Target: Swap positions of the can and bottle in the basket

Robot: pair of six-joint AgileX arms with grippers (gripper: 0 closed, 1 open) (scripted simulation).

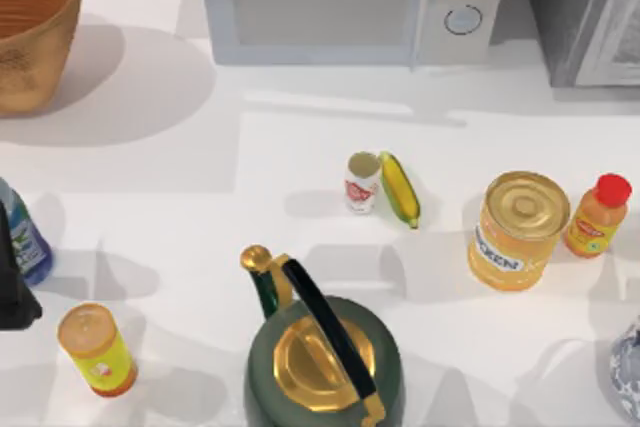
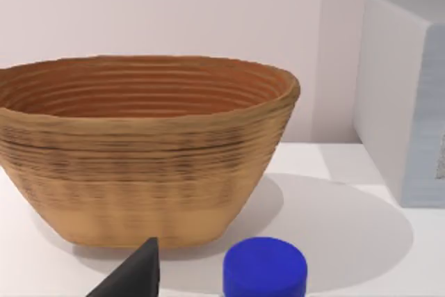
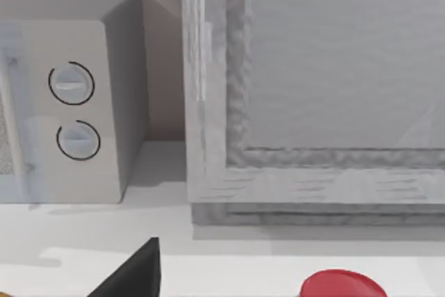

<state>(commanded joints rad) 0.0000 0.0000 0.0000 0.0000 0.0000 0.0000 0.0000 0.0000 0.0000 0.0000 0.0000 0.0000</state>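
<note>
The brown wicker basket [image 1: 30, 32] stands at the table's far left corner and its inside looks bare [image 2: 139, 151]. At the left edge stands the blue-tinted bottle [image 1: 25, 232], upright on the table, with its blue cap [image 2: 265, 267] just in front of my left gripper [image 1: 14, 292]. That gripper is open; one dark fingertip [image 2: 133, 275] sits beside the cap and touches nothing. Near the table's middle is the small white can [image 1: 362, 182], upright. My right arm is parked at the right side with its gripper open, one fingertip [image 3: 135, 276] showing.
A banana [image 1: 400, 189] lies against the can. A green kettle [image 1: 320, 352] stands front centre, a yellow-green tube [image 1: 97, 350] front left, and a big yellow can [image 1: 517, 230] and orange bottle [image 1: 597, 215] at right. A microwave [image 1: 350, 2] and grey appliance [image 1: 590, 12] line the back.
</note>
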